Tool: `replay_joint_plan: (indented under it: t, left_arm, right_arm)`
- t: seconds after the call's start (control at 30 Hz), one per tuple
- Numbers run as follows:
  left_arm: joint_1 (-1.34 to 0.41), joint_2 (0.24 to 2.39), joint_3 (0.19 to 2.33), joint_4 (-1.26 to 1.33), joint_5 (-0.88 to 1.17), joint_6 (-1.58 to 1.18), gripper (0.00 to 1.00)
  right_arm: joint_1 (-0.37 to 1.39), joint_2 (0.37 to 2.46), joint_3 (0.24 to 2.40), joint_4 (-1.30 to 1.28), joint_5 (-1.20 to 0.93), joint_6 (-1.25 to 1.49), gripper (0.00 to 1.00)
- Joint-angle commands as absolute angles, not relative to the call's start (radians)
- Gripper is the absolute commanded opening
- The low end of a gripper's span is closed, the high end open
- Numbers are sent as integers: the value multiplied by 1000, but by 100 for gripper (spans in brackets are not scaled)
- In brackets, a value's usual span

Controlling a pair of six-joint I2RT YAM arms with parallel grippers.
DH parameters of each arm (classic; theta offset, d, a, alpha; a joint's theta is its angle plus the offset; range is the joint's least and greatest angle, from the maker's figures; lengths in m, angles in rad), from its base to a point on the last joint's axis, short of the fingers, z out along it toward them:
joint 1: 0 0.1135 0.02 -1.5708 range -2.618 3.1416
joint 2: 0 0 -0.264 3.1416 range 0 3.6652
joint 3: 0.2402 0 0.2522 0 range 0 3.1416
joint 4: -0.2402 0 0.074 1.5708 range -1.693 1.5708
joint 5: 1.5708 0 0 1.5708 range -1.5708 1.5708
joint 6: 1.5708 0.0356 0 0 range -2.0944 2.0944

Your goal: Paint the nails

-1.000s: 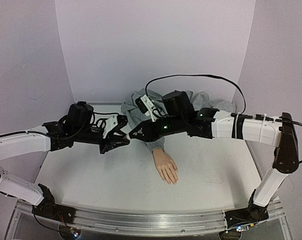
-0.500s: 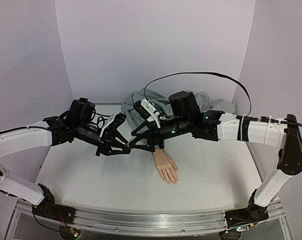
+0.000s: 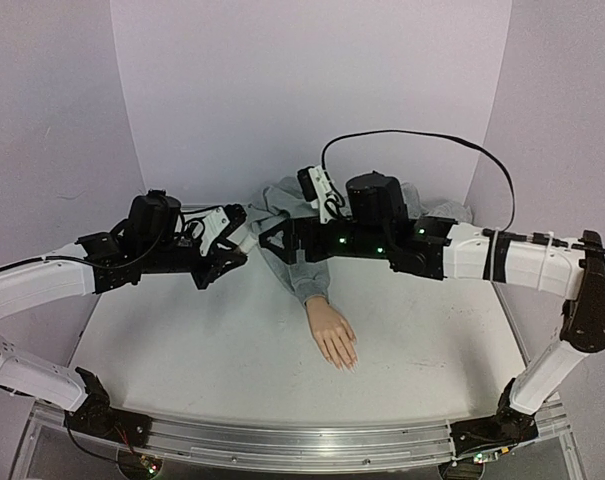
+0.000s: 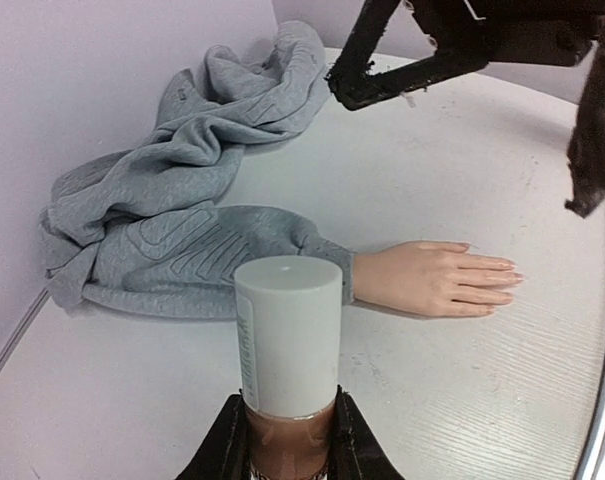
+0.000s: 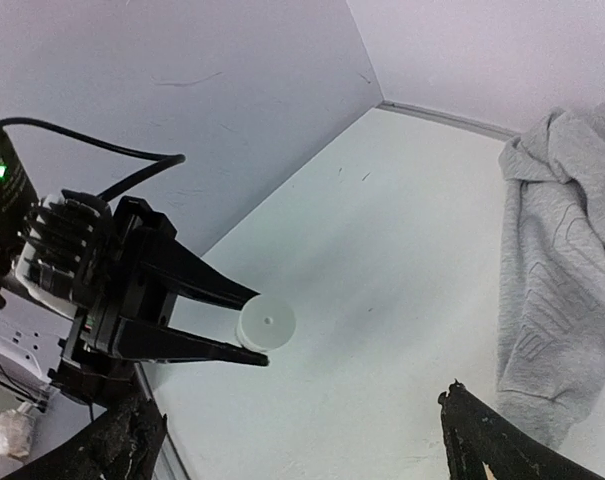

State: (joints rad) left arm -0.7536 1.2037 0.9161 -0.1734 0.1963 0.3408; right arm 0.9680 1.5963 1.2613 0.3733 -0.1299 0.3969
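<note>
My left gripper point(image 4: 287, 408) is shut on a small bottle of brownish polish with a tall white cap point(image 4: 287, 335), held upright above the table. In the top view the left gripper point(image 3: 240, 243) and the bottle point(image 3: 244, 238) hang left of the sleeve. My right gripper point(image 3: 266, 241) stands wide open just right of the bottle, holding nothing; its dark fingers point(image 5: 122, 440) frame the capped bottle point(image 5: 265, 323) from a distance. The flesh-coloured mannequin hand point(image 3: 332, 330) lies flat, palm down. Its pale nails point(image 4: 510, 280) point toward the table's near edge.
A crumpled grey sweatshirt point(image 3: 292, 215) lies at the back, its sleeve point(image 4: 212, 255) running to the hand's wrist. Purple walls close in the back and sides. A metal rail point(image 3: 282, 440) runs along the table's near edge.
My right gripper has opened and drawn back from the bottle. Both arms have risen and moved toward the back wall, the left still gripping the capped bottle.
</note>
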Motion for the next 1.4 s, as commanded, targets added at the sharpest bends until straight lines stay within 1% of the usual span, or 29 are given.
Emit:
replay_joint_plan:
  t: [0.0, 0.1, 0.27, 0.33, 0.47, 0.57, 0.63, 0.67, 0.8, 0.97, 1.03, 1.1, 1.17, 1.2, 1.23, 1.27, 1.3, 1.37]
  left_arm:
    - [-758, 1175, 939, -115, 85, 346, 0]
    - [-758, 1174, 937, -115, 75, 345, 0]
    - [-760, 1165, 932, -116, 43, 357, 0]
    - [-761, 1161, 930, -116, 43, 357, 0]
    - [-762, 1157, 928, -116, 59, 356, 0]
    - [-765, 1155, 926, -117, 65, 357, 0]
    - [-767, 1153, 925, -117, 72, 362, 0]
    - [-768, 1153, 925, -117, 76, 363, 0]
    - [-770, 1150, 923, -117, 88, 369, 0]
    - [-770, 1140, 919, -115, 173, 356, 0]
    - [-770, 1139, 917, -116, 258, 354, 0]
    - [-769, 1129, 916, -115, 388, 346, 0]
    - [-764, 1123, 913, -115, 613, 347, 0]
    - [-757, 1125, 915, -115, 733, 341, 0]
    - [-748, 1136, 921, -115, 862, 332, 0]
    - [-740, 1150, 932, -115, 1000, 317, 0]
    - [-732, 1173, 949, -115, 1117, 295, 0]
    - [-727, 1230, 986, -117, 1293, 241, 0]
  right_arm:
    - [972, 1692, 1371, 448, -193, 589, 98]
    - [974, 1744, 1412, 465, -189, 672, 97]
    - [984, 1806, 1495, 470, -202, 703, 90]
    - [985, 1829, 1518, 469, -200, 724, 85]
    - [985, 1880, 1568, 471, -211, 763, 72]
    - [984, 1902, 1592, 472, -215, 777, 66]
    - [984, 1910, 1601, 473, -213, 777, 53]
    - [984, 1910, 1602, 474, -213, 778, 49]
    - [983, 1911, 1601, 483, -246, 765, 40]
    - [982, 1890, 1568, 486, -323, 694, 23]
    - [978, 1862, 1542, 488, -369, 630, 17]
    - [976, 1817, 1503, 491, -439, 533, 9]
    - [976, 1757, 1439, 507, -566, 386, 0]
    - [976, 1723, 1396, 517, -664, 271, 0]
    - [976, 1692, 1358, 518, -844, 185, 0]
    - [976, 1666, 1315, 517, -964, 122, 0]
    - [976, 1640, 1276, 514, -1013, 81, 0]
    - [976, 1616, 1234, 506, -1000, 69, 0]
